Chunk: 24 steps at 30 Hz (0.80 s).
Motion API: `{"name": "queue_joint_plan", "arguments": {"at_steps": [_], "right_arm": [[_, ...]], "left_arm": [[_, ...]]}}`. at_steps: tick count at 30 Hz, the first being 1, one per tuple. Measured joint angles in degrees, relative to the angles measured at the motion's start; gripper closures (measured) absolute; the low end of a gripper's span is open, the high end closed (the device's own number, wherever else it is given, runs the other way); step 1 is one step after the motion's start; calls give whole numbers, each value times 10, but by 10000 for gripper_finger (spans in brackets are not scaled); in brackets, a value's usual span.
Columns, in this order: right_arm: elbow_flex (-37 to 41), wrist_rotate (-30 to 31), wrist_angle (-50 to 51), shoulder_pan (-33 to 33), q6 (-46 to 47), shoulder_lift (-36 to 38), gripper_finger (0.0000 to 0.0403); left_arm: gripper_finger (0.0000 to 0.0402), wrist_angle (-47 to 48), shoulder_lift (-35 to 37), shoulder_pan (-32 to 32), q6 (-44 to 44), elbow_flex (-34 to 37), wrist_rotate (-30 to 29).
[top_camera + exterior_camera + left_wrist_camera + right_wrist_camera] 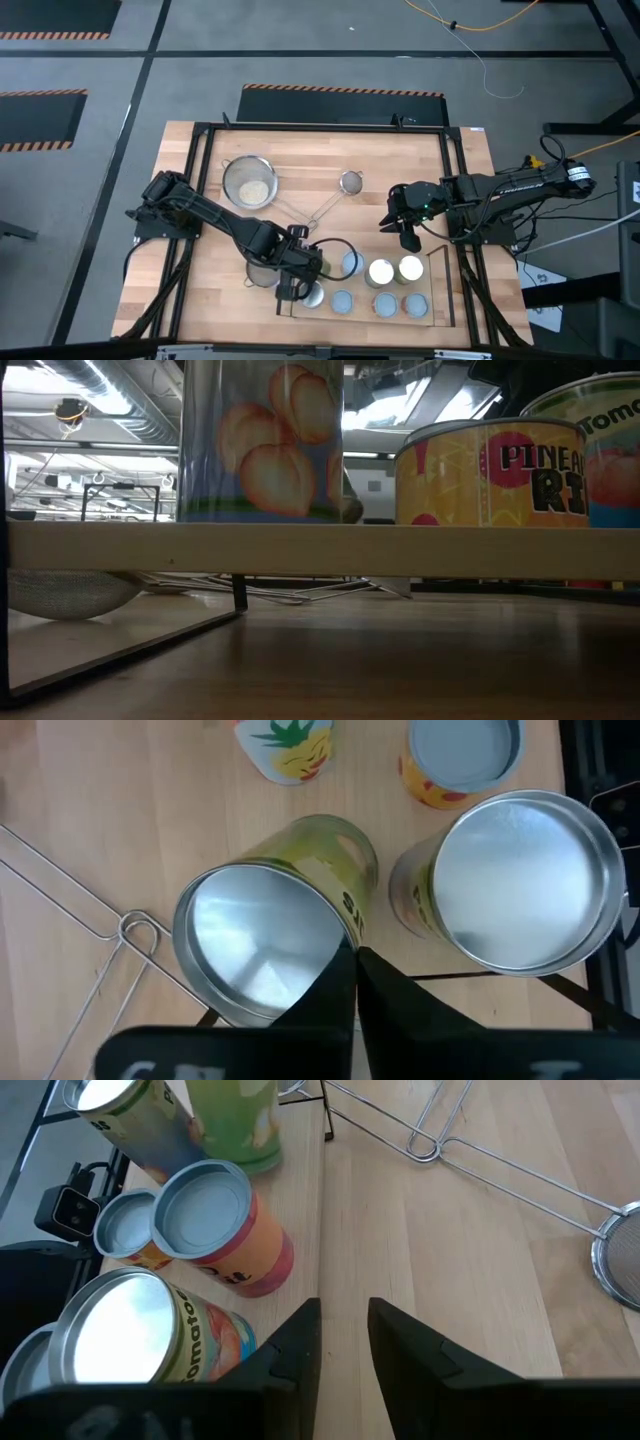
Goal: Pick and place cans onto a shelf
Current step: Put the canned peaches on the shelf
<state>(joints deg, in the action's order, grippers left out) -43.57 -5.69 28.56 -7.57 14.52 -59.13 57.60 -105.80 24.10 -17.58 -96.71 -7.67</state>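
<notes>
Wooden desk (200, 300) seen from above, two strainers near its middle. Cans (381, 272) stand on the small shelf (438, 300) at the near edge. Left claw (297, 290), closed and empty, hovers beside one can; right claw (400, 228), narrowly parted and empty, hangs nearby.

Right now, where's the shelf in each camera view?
High view: shelf at bottom, right of centre, carrying the cans.
Low view: shelf is the pale edge across the middle.
Left wrist view: shelf, wood between cans.
Right wrist view: shelf, left half.
Shared landmark: the cans on it.
</notes>
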Motion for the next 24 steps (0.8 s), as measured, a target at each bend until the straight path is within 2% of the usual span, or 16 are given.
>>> {"name": "queue_joint_plan", "arguments": {"at_steps": [24], "right_arm": [[0, 0, 0, 0, 0, 0, 312]], "left_arm": [[356, -7, 0, 0, 1, 0, -1]]}}
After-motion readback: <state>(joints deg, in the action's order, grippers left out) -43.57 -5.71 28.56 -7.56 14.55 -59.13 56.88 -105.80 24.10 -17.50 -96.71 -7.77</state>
